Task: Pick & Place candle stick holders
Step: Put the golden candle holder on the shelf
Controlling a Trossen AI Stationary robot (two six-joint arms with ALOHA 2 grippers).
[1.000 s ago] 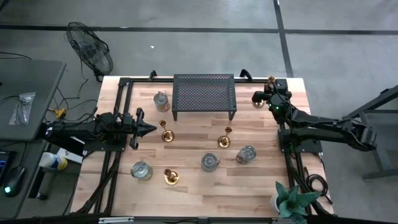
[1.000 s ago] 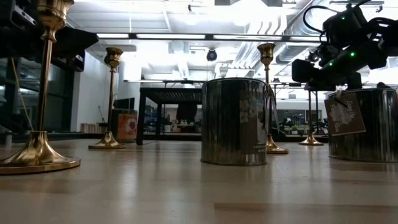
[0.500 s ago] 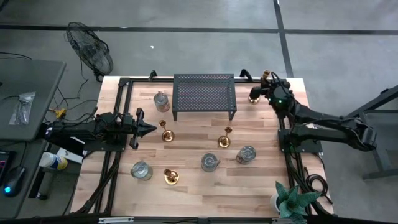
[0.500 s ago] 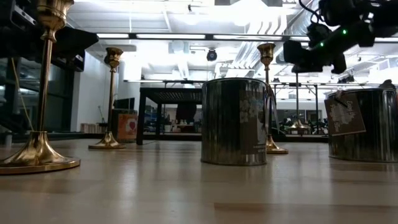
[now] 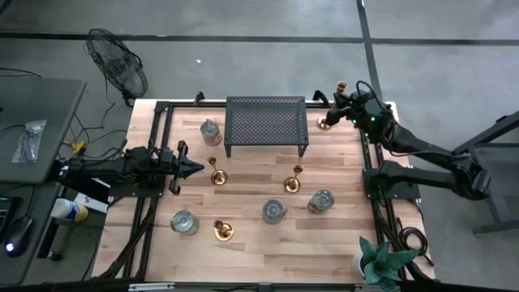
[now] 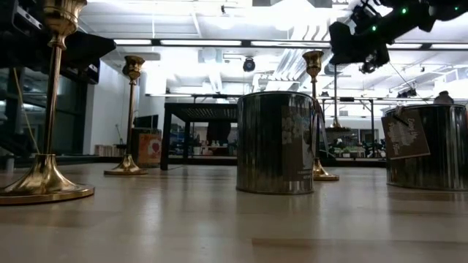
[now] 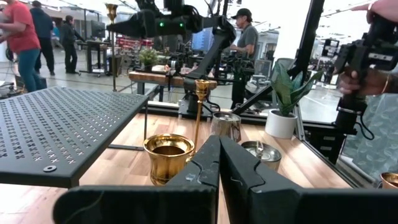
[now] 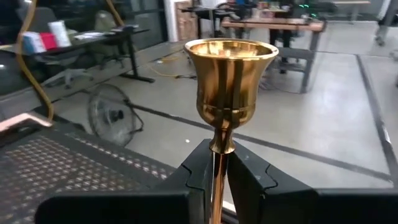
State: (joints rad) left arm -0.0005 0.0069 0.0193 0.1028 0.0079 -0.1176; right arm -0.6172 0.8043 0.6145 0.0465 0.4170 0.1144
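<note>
Candlestick [image 8: 231, 87], the tall brass one, we grip by its stem in our clenched right gripper [image 5: 341, 98], lifted clear to carry near the stand [image 5: 266, 124], while our left gripper [image 5: 188, 169] waits, pinched empty.

1 tall brass candlestick [image 5: 327, 120] hangs lifted and upright; 3 brass, 4 silvery holders stand upright.

The left gripper [image 7: 219, 163] occupies the foreground with its two dark fingers [image 7: 205, 165] pressed together. Just beyond the fingertips stands a brass candlestick cup [image 7: 168, 155] on the wooden table [image 7: 311, 171]. A slender brass candlestick [image 7: 200, 112] rises behind it. A silvery cup [image 7: 226, 127] and a second silvery cup [image 7: 262, 153] stand nearby. A black perforated stand [image 7: 59, 127] lies beside them. A potted plant [image 7: 282, 106] sits farther off. The right arm [image 7: 168, 22] hangs overhead, carrying a tall brass candlestick [image 7: 111, 10]. People stand in the room beyond.
</note>
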